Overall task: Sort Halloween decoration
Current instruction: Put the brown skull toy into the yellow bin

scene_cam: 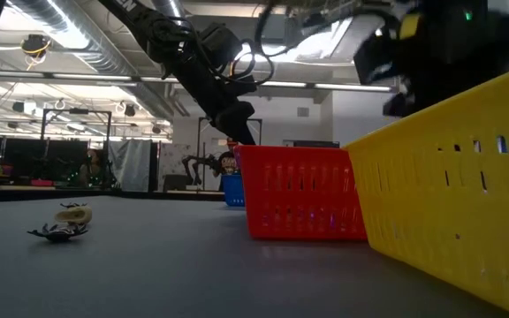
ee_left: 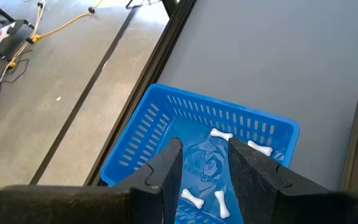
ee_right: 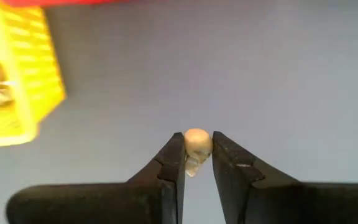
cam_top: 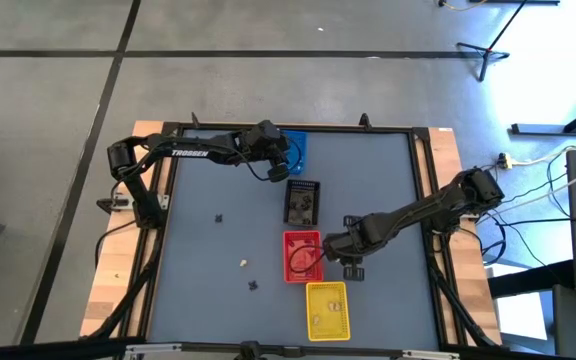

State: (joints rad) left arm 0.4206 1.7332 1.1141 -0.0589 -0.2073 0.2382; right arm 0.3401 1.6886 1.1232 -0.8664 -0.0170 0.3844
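Your right gripper (ee_right: 197,155) pinched a small cream skull (ee_right: 196,148) between its fingertips, above bare table beside the yellow tray (ee_right: 17,74). Your left gripper (ee_left: 205,168) hung part-open over the blue tray (ee_left: 142,130) of white bones (ee_left: 219,134); its fingers hid some.

Backlit low view, blurred yellow tray (ee_right: 17,87)

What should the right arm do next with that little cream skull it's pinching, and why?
Probably lift and carry it toward the yellow tray. The right gripper is shut on the cream skull above bare table, with that tray close beside it and already holding pale pieces. The left gripper hovers open over the blue tray of white bones.
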